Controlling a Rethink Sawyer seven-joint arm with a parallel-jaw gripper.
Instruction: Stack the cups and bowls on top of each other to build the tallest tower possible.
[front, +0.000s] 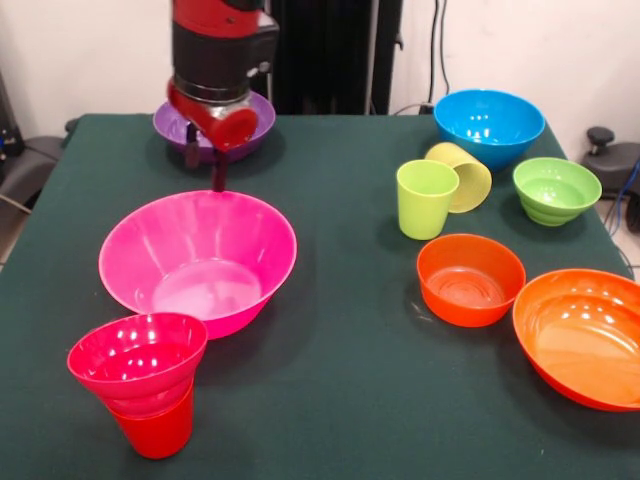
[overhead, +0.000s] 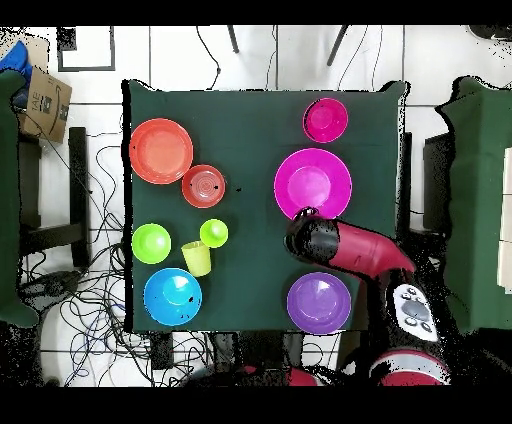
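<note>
Hanging over the far rim of the pink bowl (front: 197, 262), the end effector (front: 218, 178) sits just in front of the purple bowl (front: 180, 128); it's apart, nothing seen in it. Only stack so far: magenta bowl (front: 138, 360) sitting in the red cup (front: 155, 430) at the counter (front: 340, 380) near corner, front view. Other side: lime cup (front: 425, 198) upright w/ yellow cup (front: 462, 175) tipped over against it, blue bowl (front: 489, 125) behind, green bowl (front: 556, 189) beside, sm. orange bowl (front: 470, 279) next to lg. orange bowl (front: 585, 337).
</note>
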